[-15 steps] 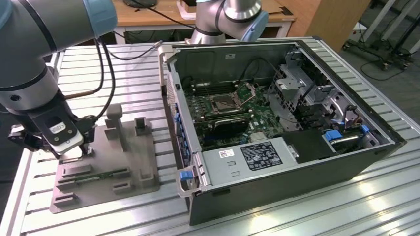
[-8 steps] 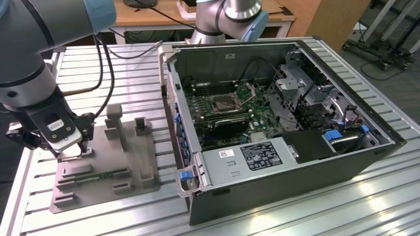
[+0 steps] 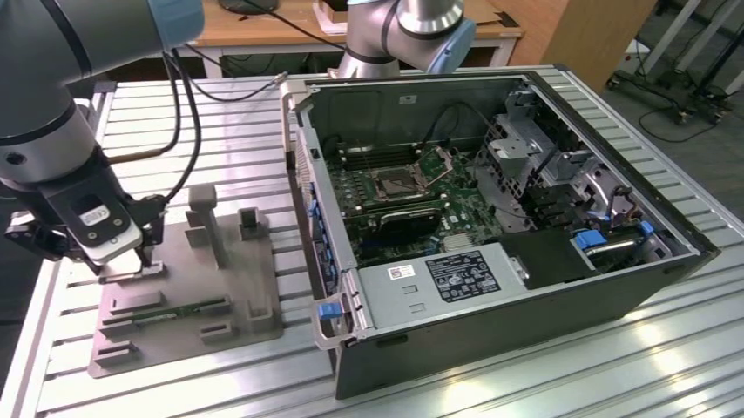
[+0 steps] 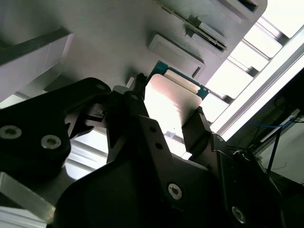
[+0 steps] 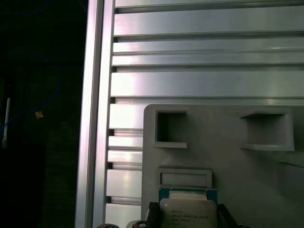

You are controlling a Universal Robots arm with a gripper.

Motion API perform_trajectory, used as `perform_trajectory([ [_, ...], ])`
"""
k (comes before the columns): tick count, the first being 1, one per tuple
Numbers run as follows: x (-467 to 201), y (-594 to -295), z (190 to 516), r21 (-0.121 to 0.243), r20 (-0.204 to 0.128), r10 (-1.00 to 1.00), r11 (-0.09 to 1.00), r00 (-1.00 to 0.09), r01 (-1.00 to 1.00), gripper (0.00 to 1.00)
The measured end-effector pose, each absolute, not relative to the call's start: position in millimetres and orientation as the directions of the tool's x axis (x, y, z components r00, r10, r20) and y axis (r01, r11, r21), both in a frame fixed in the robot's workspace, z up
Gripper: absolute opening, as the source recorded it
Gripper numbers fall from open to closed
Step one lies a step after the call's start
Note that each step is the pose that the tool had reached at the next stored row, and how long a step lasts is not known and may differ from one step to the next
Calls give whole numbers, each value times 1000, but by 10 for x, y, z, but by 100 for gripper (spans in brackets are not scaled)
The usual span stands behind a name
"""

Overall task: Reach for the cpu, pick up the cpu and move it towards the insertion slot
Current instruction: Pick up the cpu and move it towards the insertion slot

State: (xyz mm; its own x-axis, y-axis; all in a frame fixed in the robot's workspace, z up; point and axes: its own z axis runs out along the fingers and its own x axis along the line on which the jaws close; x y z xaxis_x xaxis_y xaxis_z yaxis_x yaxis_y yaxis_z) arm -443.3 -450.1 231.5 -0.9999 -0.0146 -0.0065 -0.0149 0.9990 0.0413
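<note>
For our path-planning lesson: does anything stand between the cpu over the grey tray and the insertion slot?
Yes. The tray's upright posts and the computer case's side wall rise between the cpu and the insertion slot. The end effector is at the cpu, unobstructed.

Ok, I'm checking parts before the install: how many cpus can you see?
1. The cpu is held just over the tray, in the end effector. The slot in the case looks empty; any others may be hidden.
</note>
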Motion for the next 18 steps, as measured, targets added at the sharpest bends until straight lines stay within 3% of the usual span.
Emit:
perform_trajectory([
  [18,-4433,-4502,2416,41,-6,-15,999,-1000,-15,55],
])
